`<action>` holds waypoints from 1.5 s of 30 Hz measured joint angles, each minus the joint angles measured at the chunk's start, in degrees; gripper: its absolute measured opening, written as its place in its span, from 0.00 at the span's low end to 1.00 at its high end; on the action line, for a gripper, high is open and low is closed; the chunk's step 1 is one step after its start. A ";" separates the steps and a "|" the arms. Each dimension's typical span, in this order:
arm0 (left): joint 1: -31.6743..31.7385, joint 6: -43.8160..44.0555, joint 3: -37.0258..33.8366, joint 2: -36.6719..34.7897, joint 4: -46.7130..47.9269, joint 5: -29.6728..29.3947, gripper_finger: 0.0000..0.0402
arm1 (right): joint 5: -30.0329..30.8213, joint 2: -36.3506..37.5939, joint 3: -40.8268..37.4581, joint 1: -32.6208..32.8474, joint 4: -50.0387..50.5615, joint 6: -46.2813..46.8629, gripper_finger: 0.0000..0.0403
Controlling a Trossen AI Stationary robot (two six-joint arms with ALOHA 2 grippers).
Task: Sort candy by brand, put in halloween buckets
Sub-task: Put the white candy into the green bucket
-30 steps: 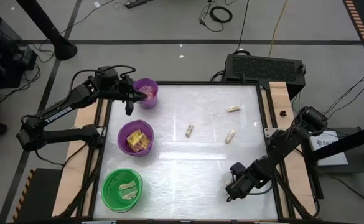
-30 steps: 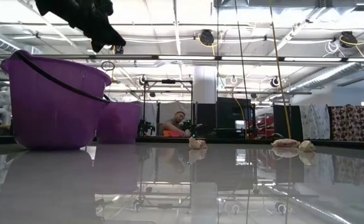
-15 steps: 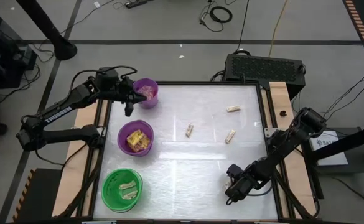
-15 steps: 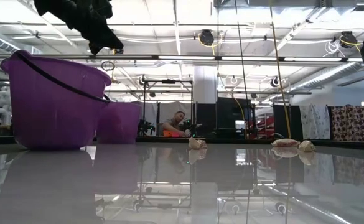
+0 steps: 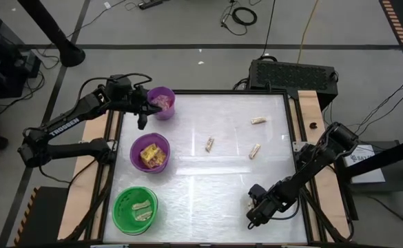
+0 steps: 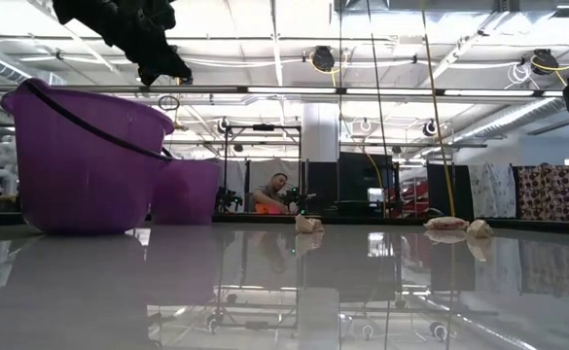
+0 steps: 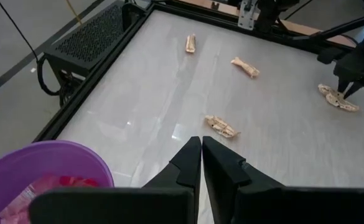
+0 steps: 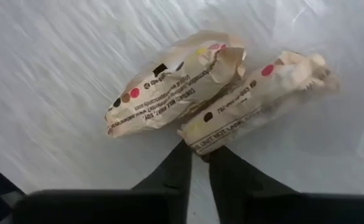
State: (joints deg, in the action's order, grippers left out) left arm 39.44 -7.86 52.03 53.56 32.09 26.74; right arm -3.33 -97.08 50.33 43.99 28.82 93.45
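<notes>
Tan candy pieces lie loose mid-table [image 5: 209, 144], [image 5: 255, 150], [image 5: 258, 120]. Two more tan packets [image 8: 169, 84], [image 8: 256, 102] lie side by side at the near right, under my right gripper [image 8: 198, 155], which points down and is shut on one of them. My left gripper [image 7: 201, 146] hangs shut and empty above the table, beside the small purple bucket [image 5: 162, 102] that holds pink packets. The wider purple bucket [image 5: 150, 153] holds yellow packets. The green bucket [image 5: 135, 209] holds tan pieces. My right gripper pinches one tan packet by the end of its wrapper [image 8: 197, 142] between its two fingertips. The fingers [image 8: 231, 177] come from above, pointing steeply down. The packet lies flat on the table, touching the other packet beside it.
The three buckets stand in a row along the table's left side. A raised dark frame [image 5: 294, 124] borders the white tabletop. A black box [image 5: 292, 72] sits beyond the far edge. Bare table lies between the buckets and the right gripper.
My right gripper has come down toward the table and shifted slightly toward the near edge and the left. The loose candy has not moved.
</notes>
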 joint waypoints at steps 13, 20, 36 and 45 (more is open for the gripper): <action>0.02 -0.17 0.00 0.00 -0.10 0.00 0.06 | -1.09 7.30 -0.22 -2.67 -1.33 4.87 0.00; 0.00 -0.55 0.00 0.00 -0.13 0.00 0.06 | 3.68 9.44 -0.11 -8.06 -12.22 -2.49 0.00; 0.01 -0.50 0.00 0.00 1.11 0.28 0.06 | 26.85 -3.33 0.16 -21.49 -75.12 -69.97 0.00; -0.13 -2.16 0.00 -0.02 3.27 0.46 0.06 | 10.14 -26.01 23.58 -26.10 -75.93 -85.11 0.00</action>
State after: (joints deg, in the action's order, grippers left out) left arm 39.31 -10.01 52.03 53.54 35.37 27.20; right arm 6.81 -123.08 73.91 17.89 -47.11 8.34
